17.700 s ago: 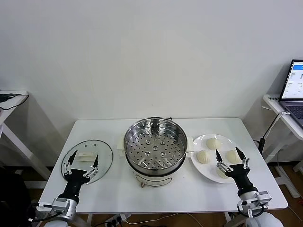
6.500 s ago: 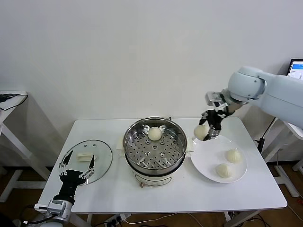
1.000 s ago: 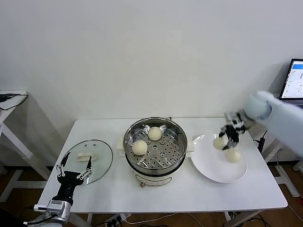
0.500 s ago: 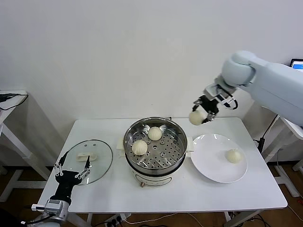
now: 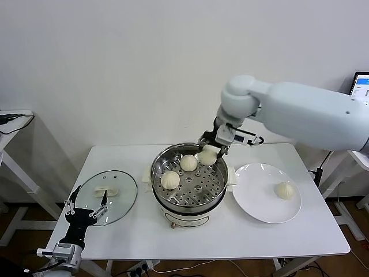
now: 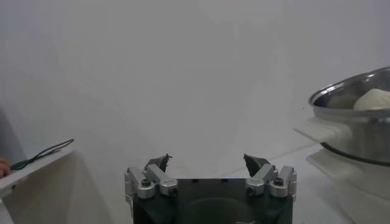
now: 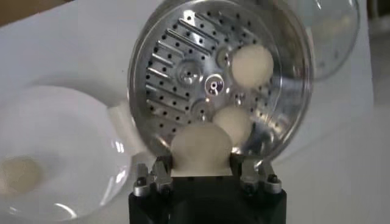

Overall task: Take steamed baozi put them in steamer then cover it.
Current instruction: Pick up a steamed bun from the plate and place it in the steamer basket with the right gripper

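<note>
- Currently the right gripper [image 5: 210, 151] is hanging over the far right rim of the steamer [image 5: 189, 203], its fingers stopped wide around one steamed baozi [image 5: 207, 156], the bun sitting clear of the tray
- Right wrist view is showing the same held bun [image 7: 201, 146] filling the space between the two fingers [image 7: 159, 175], with the perforated tray [image 7: 183, 79] below it
- Two more baozi are lying on the tray: one toward the back [image 5: 188, 163], one toward the left side [image 5: 170, 180]; they are lying near each other, and whether they touch cannot be told
- The held bun is sitting just beside the back bun as seen from the head view, above tray level
- One last baozi [image 5: 283, 190] is lying alone on the white plate [image 5: 253, 202], on its right half, well apart from the steamer
- The plate is standing just to the right of the steamer on the white table [image 5: 144, 234], close to the pot's side handle [image 5: 231, 178]
- The cover [image 5: 124, 199] is lying flat on the table to the left of the steamer, cream-white handle [image 5: 105, 191] facing up
- The left gripper [image 5: 85, 209] is idling at the near left table edge, overlapping the near rim of the cover in the head view, fingers spread wide and holding nothing
- Left wrist view is showing those fingers [image 6: 157, 164] apart, with the steamer's side and a bun inside it [image 6: 373, 100] farther off
- A laptop [image 5: 360, 97] is sitting on a side stand at the far right
</note>
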